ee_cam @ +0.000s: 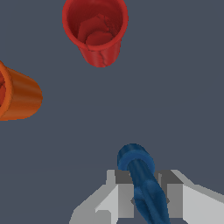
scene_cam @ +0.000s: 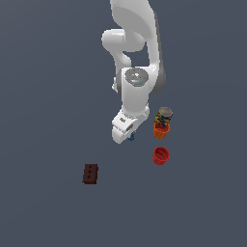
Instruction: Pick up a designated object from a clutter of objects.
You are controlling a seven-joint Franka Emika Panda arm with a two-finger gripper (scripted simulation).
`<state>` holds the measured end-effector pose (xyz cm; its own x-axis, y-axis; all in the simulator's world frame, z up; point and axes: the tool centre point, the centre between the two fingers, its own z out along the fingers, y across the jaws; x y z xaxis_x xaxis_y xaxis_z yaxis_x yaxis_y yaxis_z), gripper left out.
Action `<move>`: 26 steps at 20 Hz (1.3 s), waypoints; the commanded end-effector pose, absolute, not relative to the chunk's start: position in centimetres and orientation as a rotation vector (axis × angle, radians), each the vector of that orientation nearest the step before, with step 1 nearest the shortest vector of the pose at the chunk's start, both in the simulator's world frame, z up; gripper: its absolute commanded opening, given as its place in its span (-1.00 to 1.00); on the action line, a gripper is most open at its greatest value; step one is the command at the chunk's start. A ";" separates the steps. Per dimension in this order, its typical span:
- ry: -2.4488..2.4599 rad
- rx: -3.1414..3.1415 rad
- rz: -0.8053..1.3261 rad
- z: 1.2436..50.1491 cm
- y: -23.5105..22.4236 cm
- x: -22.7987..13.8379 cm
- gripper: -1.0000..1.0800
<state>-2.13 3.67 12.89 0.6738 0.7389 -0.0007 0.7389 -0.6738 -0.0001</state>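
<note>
The designated object [ee_cam: 139,168] is a small bright blue elongated piece. In the wrist view it lies between my gripper's [ee_cam: 146,194] two grey fingers [ee_cam: 124,192], which press against its sides, so the gripper is shut on it. In the exterior view only a blue speck of the designated object [scene_cam: 131,138] shows under the white hand, with the gripper [scene_cam: 129,135] at the middle of the scene. The rest of the clutter of objects lies around it: a red cup [scene_cam: 161,155], an orange cup [scene_cam: 161,130], a multicoloured can [scene_cam: 164,116] and a dark red-brown brick [scene_cam: 90,173].
The red cup [ee_cam: 96,30] and orange cup [ee_cam: 19,94] stand a short way from the fingers. The can with its grey lid sits just behind the orange cup. The brick lies apart toward the exterior view's left. The floor [scene_cam: 48,96] is plain dark grey.
</note>
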 end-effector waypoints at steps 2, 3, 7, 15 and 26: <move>1.269 2.875 0.001 15.9 1.4 -3.0 -1.00; 1.269 2.875 0.001 16.8 0.8 -3.3 -1.00; 1.270 2.877 0.003 20.5 -2.0 -4.4 -1.00; 1.271 2.878 0.004 28.3 -7.8 -6.5 -1.00; 1.269 2.876 0.002 36.7 -14.2 -8.6 -1.00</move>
